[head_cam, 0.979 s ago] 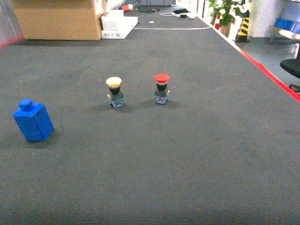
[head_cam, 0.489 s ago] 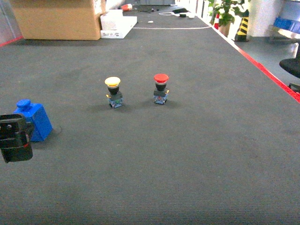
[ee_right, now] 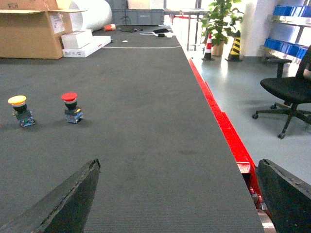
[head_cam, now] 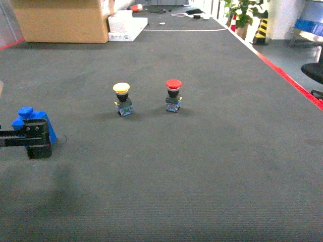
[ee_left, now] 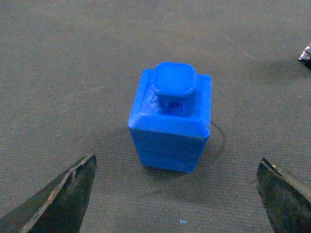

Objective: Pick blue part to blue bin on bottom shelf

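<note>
Approaching grasp: left claw (ee_left: 177, 194) was spread wide, blue part (ee_left: 171, 119) upright on bench (head_cam: 202, 166) just ahead between its tips; should've centred, lowered, then pinched the body.

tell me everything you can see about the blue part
The blue part is a small boxy block of what looks like moulded plastic, with sloped shoulders and an eight-sided knob on top; small raised marks sit below the knob, too small to read. It stands upright on the dark mat at the left of the head view. The left gripper is open, its fingers apart on either side, not touching it.
</note>
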### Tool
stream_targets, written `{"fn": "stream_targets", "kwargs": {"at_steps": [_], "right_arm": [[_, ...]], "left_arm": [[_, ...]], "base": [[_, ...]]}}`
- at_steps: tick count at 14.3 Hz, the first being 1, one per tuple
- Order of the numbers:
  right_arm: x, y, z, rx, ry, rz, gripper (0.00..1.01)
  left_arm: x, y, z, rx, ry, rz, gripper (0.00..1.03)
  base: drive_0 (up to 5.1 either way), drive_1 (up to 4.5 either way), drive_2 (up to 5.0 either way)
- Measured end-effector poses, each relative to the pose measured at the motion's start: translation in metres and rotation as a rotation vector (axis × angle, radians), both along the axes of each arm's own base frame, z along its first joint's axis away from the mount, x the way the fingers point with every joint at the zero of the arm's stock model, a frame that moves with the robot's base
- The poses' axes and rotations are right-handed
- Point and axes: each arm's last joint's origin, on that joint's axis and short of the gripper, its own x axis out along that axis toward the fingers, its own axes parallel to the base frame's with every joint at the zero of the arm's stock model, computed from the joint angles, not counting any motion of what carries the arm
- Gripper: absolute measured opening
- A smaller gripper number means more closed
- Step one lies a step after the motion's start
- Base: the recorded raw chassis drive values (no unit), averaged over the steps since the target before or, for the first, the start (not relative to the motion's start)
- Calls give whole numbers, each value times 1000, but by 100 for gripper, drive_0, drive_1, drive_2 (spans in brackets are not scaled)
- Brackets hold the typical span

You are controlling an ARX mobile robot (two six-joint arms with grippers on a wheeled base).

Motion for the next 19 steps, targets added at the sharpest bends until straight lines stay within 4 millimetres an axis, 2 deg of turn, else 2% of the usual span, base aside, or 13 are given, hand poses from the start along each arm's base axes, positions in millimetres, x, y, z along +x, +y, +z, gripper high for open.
{"fn": "stream_targets", "kwargs": {"at_steps": [6,9,10,13,14,16,18,19], "right_arm": [[0,0,0,0,0,0,98],[0,0,0,0,0,0,98],[0,0,0,0,0,0,98],[0,0,0,0,0,0,98],[0,0,0,0,0,0,98],[0,0,0,0,0,0,98],[0,0,0,0,0,0,98],[0,0,0,0,0,0,98]], "left_arm": [[46,5,-17,29,50,19,98],[53,8,-21,21,85,27,95],[55,10,-19,20,79,33,79],[54,13,-19,13,91,34,48],[49,14,-15,13,89,33,44],[25,13,1,3,36,20,44],[-14,8,27,14,-92,23,44],[-42,6,41,25,-136,31,44]], "base": [[0,0,0],[0,0,0],[0,0,0],[0,0,0],[0,0,0],[0,0,0],[0,0,0],[0,0,0]]}}
